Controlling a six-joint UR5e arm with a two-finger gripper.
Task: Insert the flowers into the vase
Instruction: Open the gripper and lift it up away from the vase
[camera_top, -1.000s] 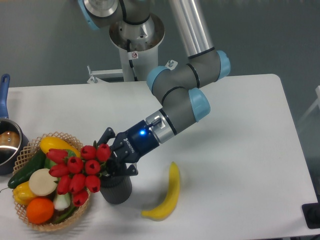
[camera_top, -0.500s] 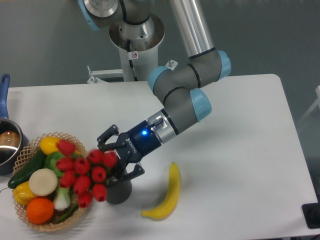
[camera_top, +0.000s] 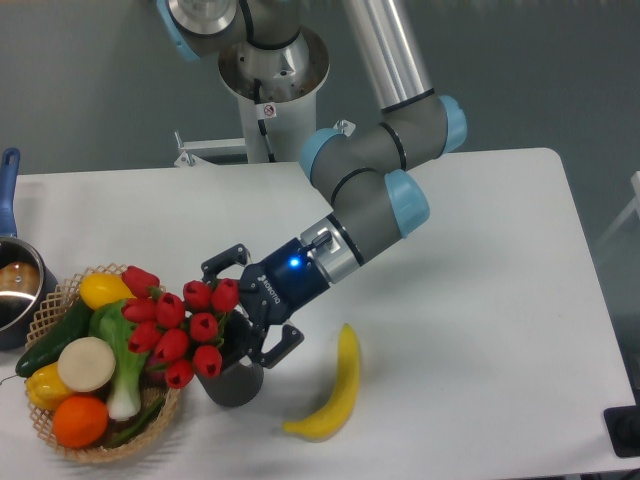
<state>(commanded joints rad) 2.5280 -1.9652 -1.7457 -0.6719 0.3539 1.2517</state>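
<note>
White table (camera_top: 480, 250); wicker basket (camera_top: 60, 300) at left; gripper (camera_top: 252, 310) spread wide, holding nothing; red flowers (camera_top: 185, 325) leaning left from the dark vase (camera_top: 235, 382), overhanging the basket; banana (camera_top: 335, 390) just right

the arm (camera_top: 385, 60) is silver tube with grey joints and light blue caps. a round silver base (camera_top: 272, 65) carries a small red-and-white sticker. the gripper (camera_top: 254, 309) is black with white lettering, a blue light glowing at its wrist.
</note>
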